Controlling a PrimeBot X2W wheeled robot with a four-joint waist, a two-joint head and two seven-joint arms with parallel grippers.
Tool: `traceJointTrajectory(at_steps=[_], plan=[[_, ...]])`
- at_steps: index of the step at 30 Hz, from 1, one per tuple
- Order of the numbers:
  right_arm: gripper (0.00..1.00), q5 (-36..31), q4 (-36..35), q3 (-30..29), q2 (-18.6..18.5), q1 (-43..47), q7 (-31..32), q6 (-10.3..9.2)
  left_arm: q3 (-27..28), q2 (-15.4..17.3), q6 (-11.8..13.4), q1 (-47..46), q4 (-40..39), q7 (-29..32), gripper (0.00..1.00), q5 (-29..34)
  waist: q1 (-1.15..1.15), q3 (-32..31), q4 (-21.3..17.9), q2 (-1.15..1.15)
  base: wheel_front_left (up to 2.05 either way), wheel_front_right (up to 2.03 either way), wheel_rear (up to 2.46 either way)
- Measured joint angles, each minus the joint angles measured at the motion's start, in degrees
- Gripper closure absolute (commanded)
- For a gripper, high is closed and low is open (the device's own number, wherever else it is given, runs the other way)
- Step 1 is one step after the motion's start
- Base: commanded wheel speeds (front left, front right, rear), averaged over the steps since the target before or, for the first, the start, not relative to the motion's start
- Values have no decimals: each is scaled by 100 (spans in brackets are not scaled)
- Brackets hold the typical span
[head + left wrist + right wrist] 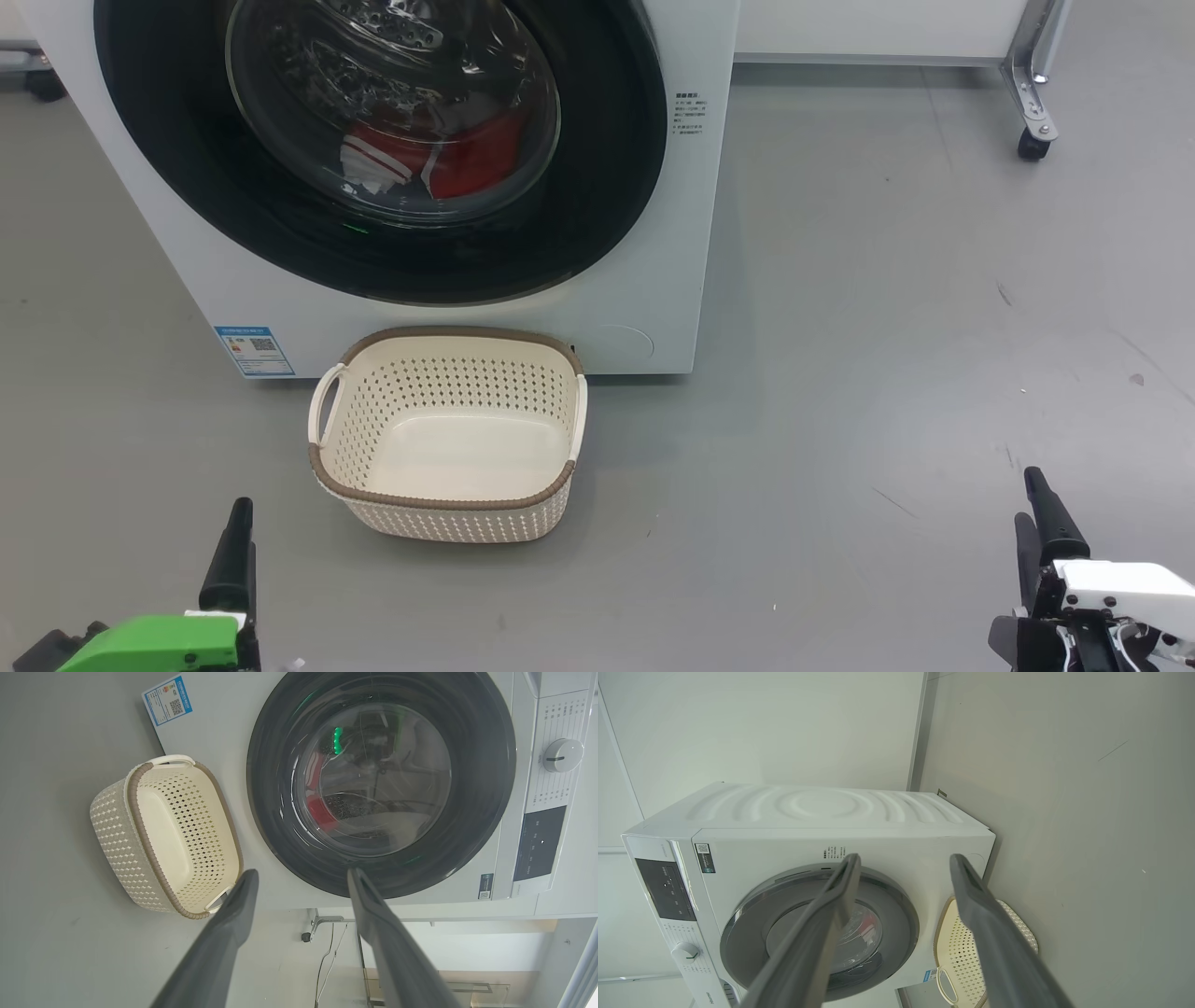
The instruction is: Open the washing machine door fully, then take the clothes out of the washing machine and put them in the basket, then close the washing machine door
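Grey floor (840, 373): washing machine door (597, 187) shut, clothes (467, 159) behind its glass. Fingers spread and empty, left gripper (302, 871) and right gripper (905, 856) sit low; door lies ahead, nearer the left.

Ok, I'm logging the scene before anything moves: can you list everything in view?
washing machine: one, white, on the grey floor ahead
washing machine door: one, black rim, clear glass, shut
clothes: count unclear, red and white, inside behind the glass
basket: one, cream, brown rim, empty, on the floor before the washer
energy label: one, blue, washer's lower corner
dial: one, white, washer's control strip
castor leg: one, grey metal, floor beyond the washer
left gripper: one, dark fingers, open, empty
right gripper: one, dark fingers, open, empty
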Motion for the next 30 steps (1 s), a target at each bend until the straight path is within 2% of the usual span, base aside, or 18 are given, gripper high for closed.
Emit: traceJointTrajectory(at_steps=[12,18,26,30], plan=[[0,-454,-246,65,-31,-16,-208,0,24,7,0,-6,-271,-186,0,220,0,-3,22,0,0,0,0],[0,-779,-423,42,-49,-56,-277,0,105,14,0,-12,-403,-321,0,521,0,-7,39,0,0,0,0],[0,-1260,-673,41,-64,-116,-424,1,24,20,-1,-14,-684,-457,0,1277,0,-14,61,0,0,0,0],[0,-1604,-760,101,-127,-116,-481,1,-41,33,-1,-14,-809,-532,0,1880,0,-18,74,0,0,0,0]])
